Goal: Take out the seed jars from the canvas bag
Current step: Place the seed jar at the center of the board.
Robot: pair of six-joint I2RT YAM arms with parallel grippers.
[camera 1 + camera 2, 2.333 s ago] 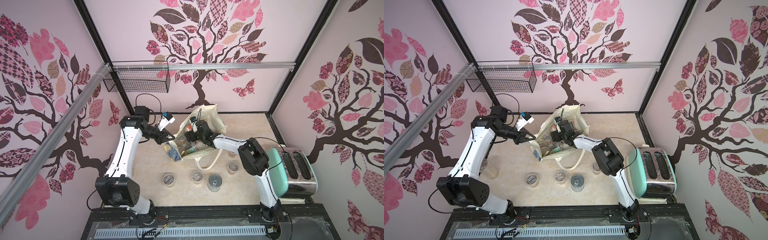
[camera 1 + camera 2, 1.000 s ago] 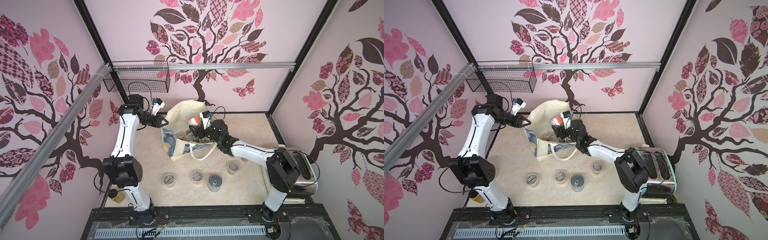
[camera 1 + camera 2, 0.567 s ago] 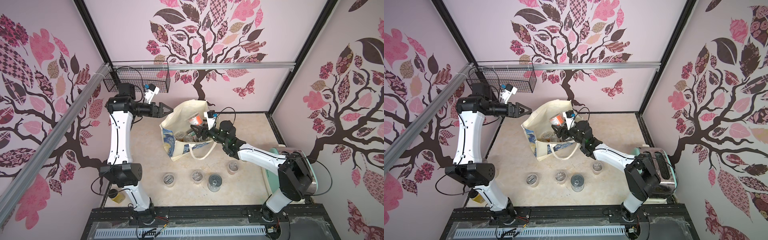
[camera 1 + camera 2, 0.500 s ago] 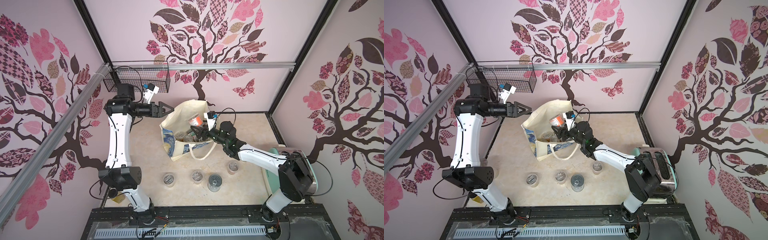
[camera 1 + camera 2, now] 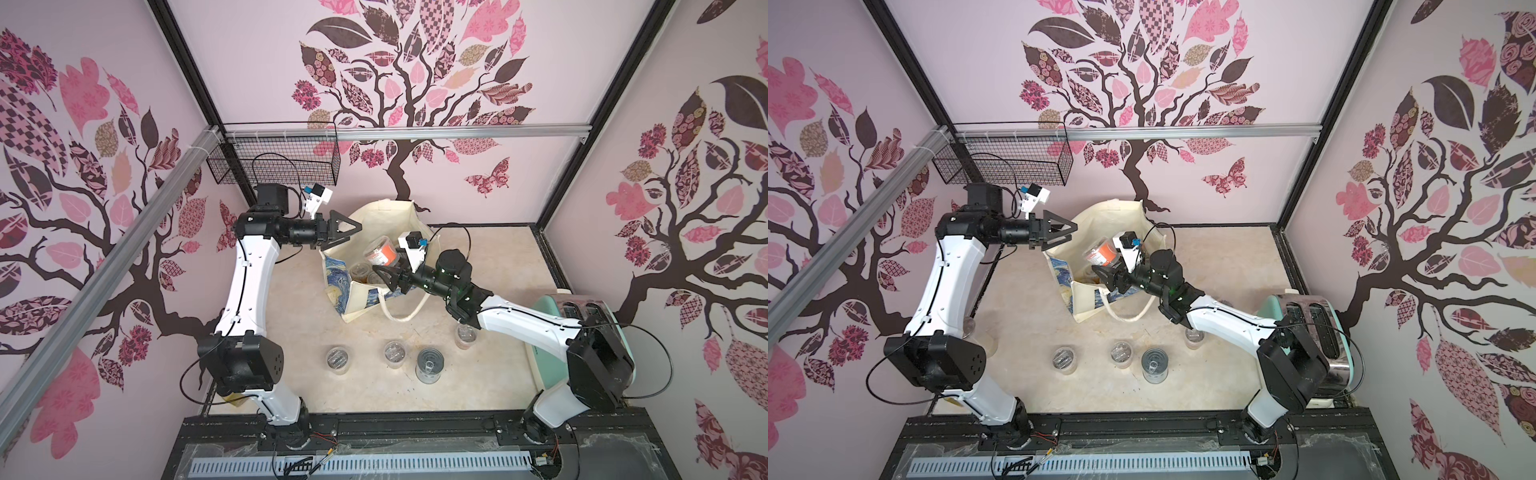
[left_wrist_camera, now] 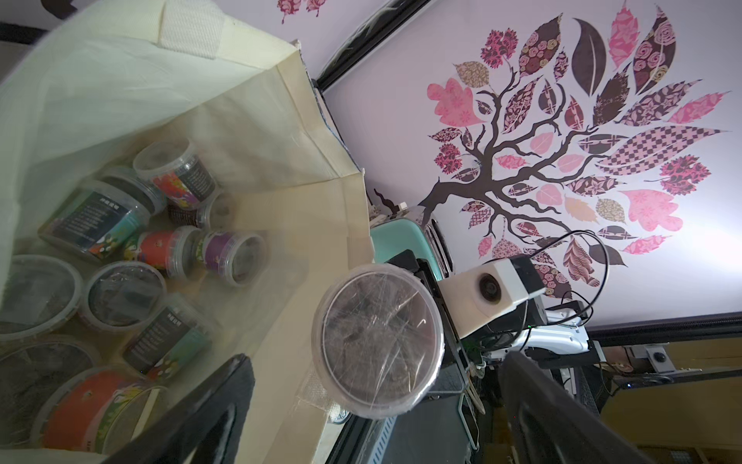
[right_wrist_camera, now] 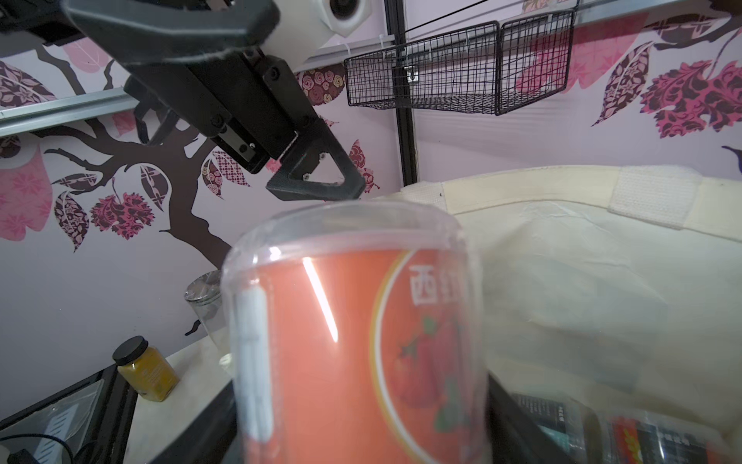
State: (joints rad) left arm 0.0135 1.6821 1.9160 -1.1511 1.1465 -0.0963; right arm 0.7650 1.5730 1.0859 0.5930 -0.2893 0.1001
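Top views first: the big cream canvas bag [image 5: 392,218] with the blue-and-yellow swirly print stands open toward the back of the beige desk [image 5: 291,332]. Three small clear round seed jars [image 5: 337,359] are already parked out front, alongside a silver tin can [image 5: 430,365]. The right end effector [image 5: 381,271] is clamped on a clear plastic orange-label jar [image 5: 380,250], which is tilted and sits right over the bag's mouth. The left end effector [image 5: 353,232] hovers just beside the bag's rim, spread wide with nothing in it.

Left wrist view: yeah, plenty left. I can see roughly ten seed jars [image 6: 124,295] heaped at the bottom of the bag, mostly tipped on their sides. Their labels are orange, purple, teal and black. The lifted jar faces this camera with its clear lid [image 6: 377,341], dark seeds showing through.

Right wrist view: the orange-label jar [image 7: 361,341] fills the frame, with a tomato picture on the label and a dark finger on each side. The grip looks solid to me.

So I'd say well under halfway: three out, one mid-lift, and the pile to go.
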